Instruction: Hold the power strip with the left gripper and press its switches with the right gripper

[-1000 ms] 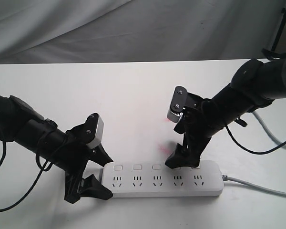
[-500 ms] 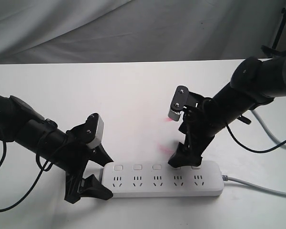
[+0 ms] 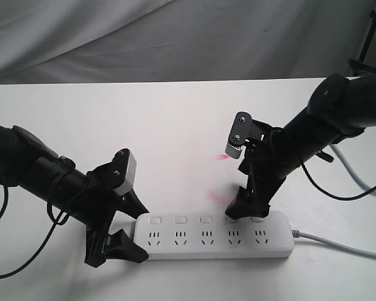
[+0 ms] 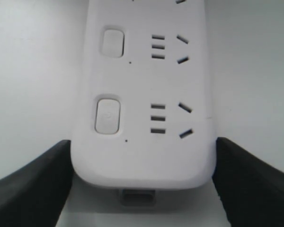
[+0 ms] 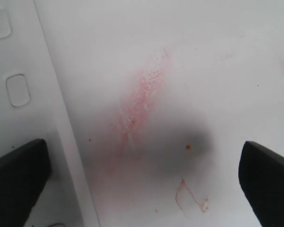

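Note:
The white power strip (image 3: 213, 241) lies along the table's front, its grey cord (image 3: 338, 246) leaving to the right. My left gripper (image 3: 138, 234) is shut on the strip's left end, one black finger on each long side. In the left wrist view the strip's (image 4: 142, 94) rounded end sits between the fingers (image 4: 33, 184) of the left gripper (image 4: 144, 184). My right gripper (image 3: 247, 205) hovers open over the row of switches (image 3: 205, 219), near the fourth one (image 3: 232, 219). In the right wrist view the right gripper (image 5: 144, 179) holds nothing; one finger (image 5: 16, 175) overlaps the strip (image 5: 19, 118) below a switch (image 5: 18, 90).
Pink-red smears (image 3: 216, 194) mark the white table (image 3: 175, 125) just behind the strip. A grey cable (image 3: 354, 175) trails off at the right edge. Grey cloth (image 3: 175, 37) hangs behind the table.
My right gripper has shifted slightly to the right above the strip's far edge. The left gripper and the strip have not moved.

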